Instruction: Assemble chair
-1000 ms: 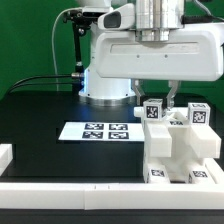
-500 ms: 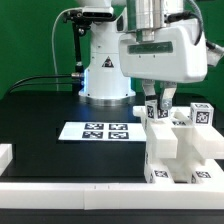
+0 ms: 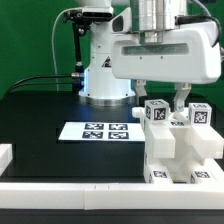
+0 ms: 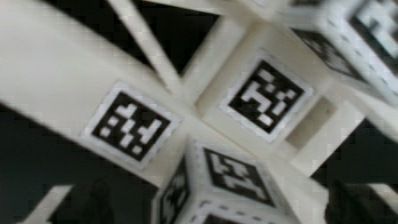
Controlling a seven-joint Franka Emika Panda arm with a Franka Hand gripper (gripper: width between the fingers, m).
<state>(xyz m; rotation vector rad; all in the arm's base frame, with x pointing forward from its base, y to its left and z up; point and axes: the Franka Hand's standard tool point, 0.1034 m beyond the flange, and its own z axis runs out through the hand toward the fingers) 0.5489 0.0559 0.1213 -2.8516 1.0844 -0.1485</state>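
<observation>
The chair is a stack of white blocky pieces with black-and-white tags, standing at the exterior view's right. One tagged block top rises at its near left and another at its right. My gripper hangs straight down over the chair's top, fingers spread, one on each side of the left tagged block. I see no contact with it. The wrist view is blurred and filled with tagged white pieces. My fingers show there only as dark smears at the edges.
The marker board lies flat on the black table left of the chair. A white border rail runs along the front edge and the left side. The arm's base stands behind the marker board.
The hand has turned about its vertical axis over the chair: broadside, then narrow half a second ago, now broadside again with the fingers seen wider apart. The chair pieces have shifted slightly, and the left tagged block has turned.
</observation>
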